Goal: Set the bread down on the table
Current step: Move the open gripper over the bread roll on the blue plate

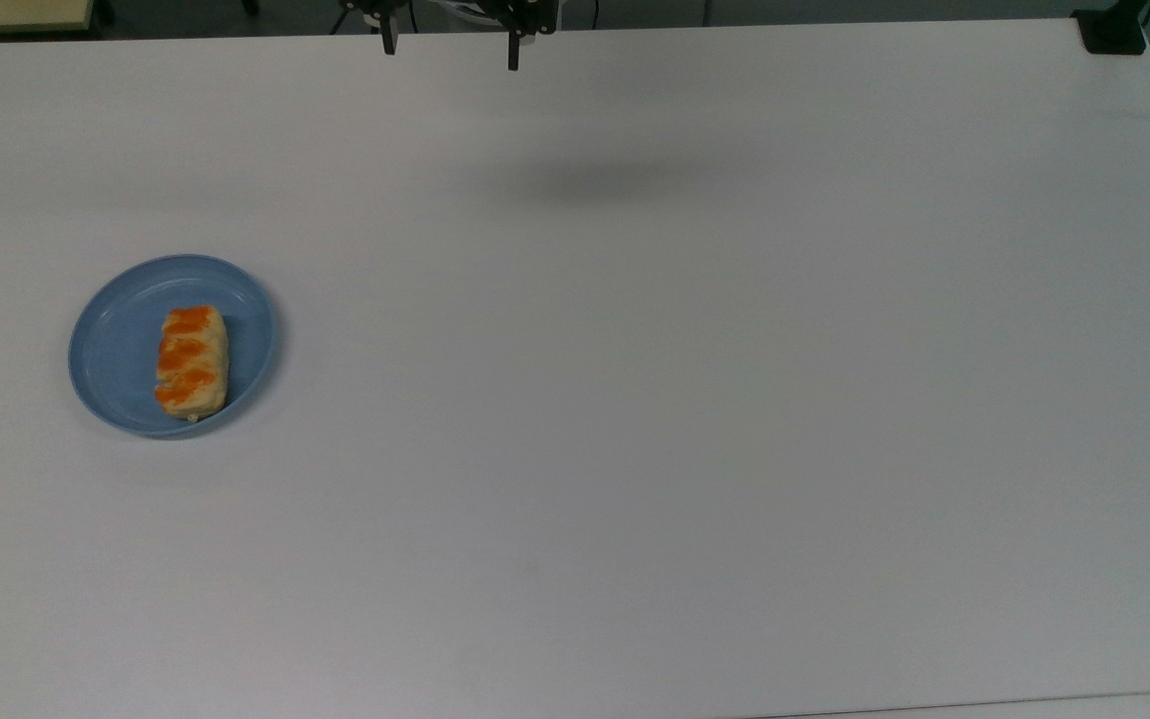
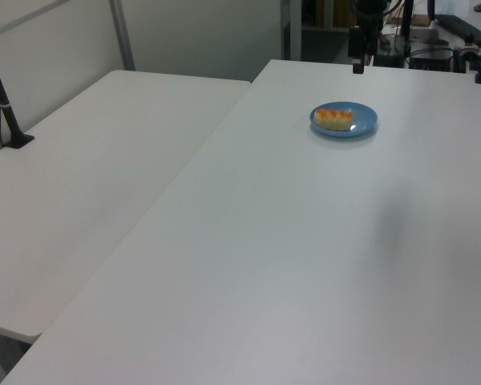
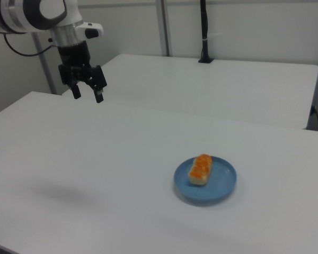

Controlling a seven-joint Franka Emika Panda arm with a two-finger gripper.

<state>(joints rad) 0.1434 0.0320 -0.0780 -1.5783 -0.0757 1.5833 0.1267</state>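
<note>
Bread (image 1: 192, 360) lying on blue plate (image 1: 116, 345) toward the top view's left, on the table (image 1: 695, 399). End effector (image 3: 88, 93) hanging high over the far table edge, well apart from the bread, fingers (image 3: 99, 96) spread and empty. Apparently pointing straight down, though the left view hardly settles it.

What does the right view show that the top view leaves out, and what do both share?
Right view alone: the white arm above the gripper, a second table behind, and a black post standing on it.
Top view alone: the whole table from above, with a black mount at its corner.
Both: the bread lying on the blue plate, and the open fingers hanging far from it, holding nothing.
</note>
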